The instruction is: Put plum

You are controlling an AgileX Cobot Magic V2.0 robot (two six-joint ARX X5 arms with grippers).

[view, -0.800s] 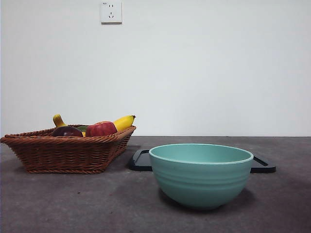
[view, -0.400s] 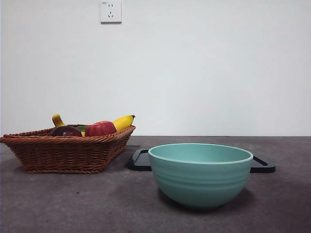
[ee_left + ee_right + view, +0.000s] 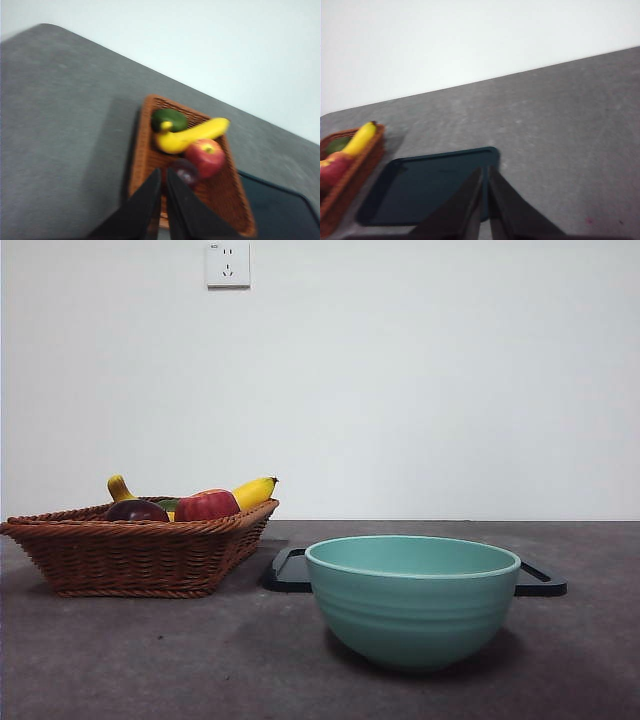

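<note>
In the front view, a woven basket [image 3: 140, 555] is seen at about nine o'clock on the grey table [image 3: 150, 660]. The plum [image 3: 137, 510], dark and glossy, is lodged in the basket, just beside a red apple [image 3: 208, 505] at its three o'clock side. A banana [image 3: 254, 491] is laid behind them, its tip raised toward two o'clock, and a sliver of a green fruit [image 3: 168, 505] is glimpsed between plum and apple. A teal bowl [image 3: 413, 600] is stood at five o'clock, near and large, with a dark tray [image 3: 288, 572] lying flat behind it. A wall socket [image 3: 228, 264] is fixed at eleven o'clock. No arm is shown in this view.

In the left wrist view, the left gripper [image 3: 162, 176] is held above the basket [image 3: 145, 155], its two jaws brought nearly together with only a thin gap and nothing between them. The plum [image 3: 186, 171] is found just beside the jaw tips, touching the apple [image 3: 206, 156]; the banana [image 3: 192, 135] and green fruit [image 3: 169, 120] are set beyond. The picture is blurred.

In the right wrist view, the right gripper [image 3: 484, 175] is poised over the dark tray [image 3: 430, 190], jaws likewise drawn almost together and empty. The basket [image 3: 350, 187] with banana [image 3: 359, 140] is caught at nine o'clock.
</note>
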